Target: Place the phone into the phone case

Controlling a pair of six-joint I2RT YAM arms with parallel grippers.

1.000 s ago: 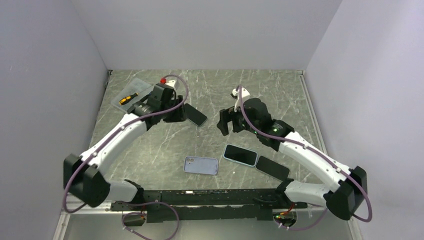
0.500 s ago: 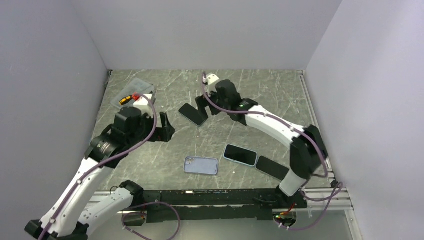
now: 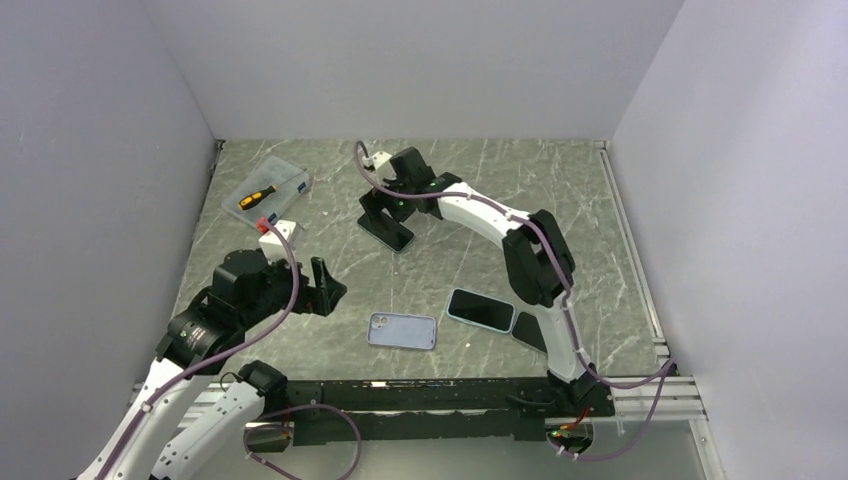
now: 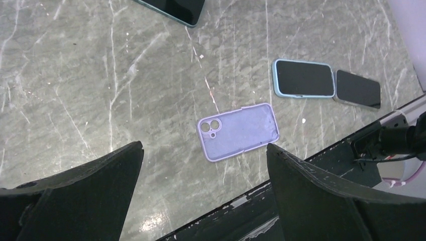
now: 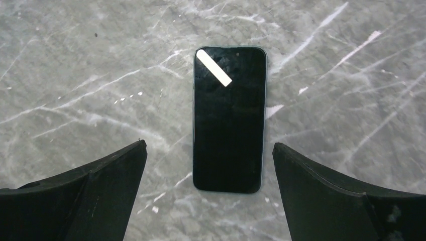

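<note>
Phone point(image 5: 229, 118) (screen up) below wide-parted right gripper point(image 5: 208, 145)

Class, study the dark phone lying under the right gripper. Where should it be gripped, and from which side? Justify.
Grip the phone across its two long edges at mid-length, coming straight down from above. It lies flat, screen up, on the table, so only its thin sides offer purchase, and the right gripper hangs open with fingers either side of it.

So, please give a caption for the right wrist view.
Open right hand hovers over a black rectangular phone lying flat on the grey marble table.
</note>
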